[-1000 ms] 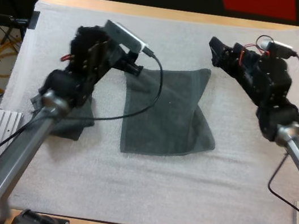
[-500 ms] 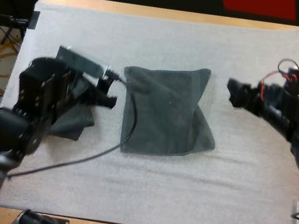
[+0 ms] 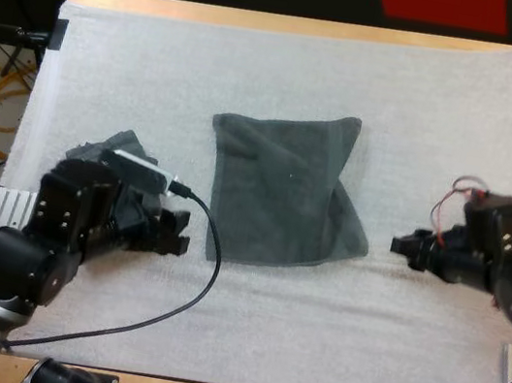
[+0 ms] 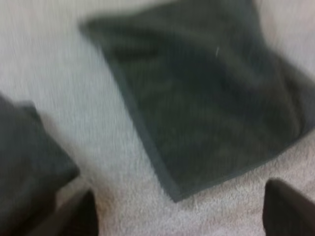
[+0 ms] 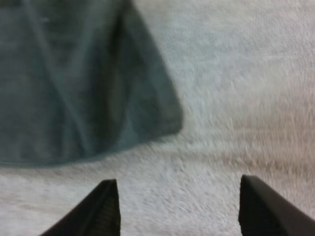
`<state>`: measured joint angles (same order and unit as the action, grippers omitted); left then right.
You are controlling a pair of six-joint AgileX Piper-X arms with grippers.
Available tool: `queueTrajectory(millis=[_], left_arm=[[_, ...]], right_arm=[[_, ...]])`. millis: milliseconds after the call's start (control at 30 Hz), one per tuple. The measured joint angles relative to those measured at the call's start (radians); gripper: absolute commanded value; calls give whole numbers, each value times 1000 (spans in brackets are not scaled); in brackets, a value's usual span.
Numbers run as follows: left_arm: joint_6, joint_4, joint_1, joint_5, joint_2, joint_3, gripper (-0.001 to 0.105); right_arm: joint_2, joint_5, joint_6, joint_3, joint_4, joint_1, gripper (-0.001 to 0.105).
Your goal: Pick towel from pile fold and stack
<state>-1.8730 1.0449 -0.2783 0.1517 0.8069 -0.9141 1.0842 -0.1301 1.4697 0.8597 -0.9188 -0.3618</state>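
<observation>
High view: fold under way, nothing gripped.
The towel (image 3: 281,191) lies mid white mat (image 3: 285,78); my left tool (image 3: 173,237) at its 8 o'clock and right tool (image 3: 409,249) at 4 o'clock hold jaws apart, off the cloth. Next, I judge, grip the near corners. My left arm (image 3: 17,270) hides most of the crumpled towel (image 3: 96,147).

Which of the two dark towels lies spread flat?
The middle dark grey-green towel, spread flat; the other dark grey-green towel sits crumpled by the left gripper.
</observation>
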Motion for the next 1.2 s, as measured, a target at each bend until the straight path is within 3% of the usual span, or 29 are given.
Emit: queueTrajectory(millis=[133,200,267,533,733,833,933,1033,1200], left_arm=[[-4,0,0,36,0,66,66],[-4,-3,0,62,0,86,66],[-4,-7,0,79,0,97,66],[-4,-21,0,93,0,99,66],[-4,-22,0,107,0,99,66],[-4,-25,0,107,0,99,66],[-4,-31,0,107,0,99,66],[-4,-30,0,107,0,99,66],[-4,-63,0,165,0,132,66]], right_arm=[[46,-7,-41,-125,142,0,56],[94,-20,-56,-158,219,0,65],[150,-42,-67,-169,279,0,68],[399,-208,-199,-169,516,0,66],[485,-300,-282,-168,624,0,62],[504,-315,-300,-167,645,0,50],[517,-305,-303,-167,647,0,31],[519,-253,-303,-167,647,0,4],[469,-210,-265,-167,612,0,0]])
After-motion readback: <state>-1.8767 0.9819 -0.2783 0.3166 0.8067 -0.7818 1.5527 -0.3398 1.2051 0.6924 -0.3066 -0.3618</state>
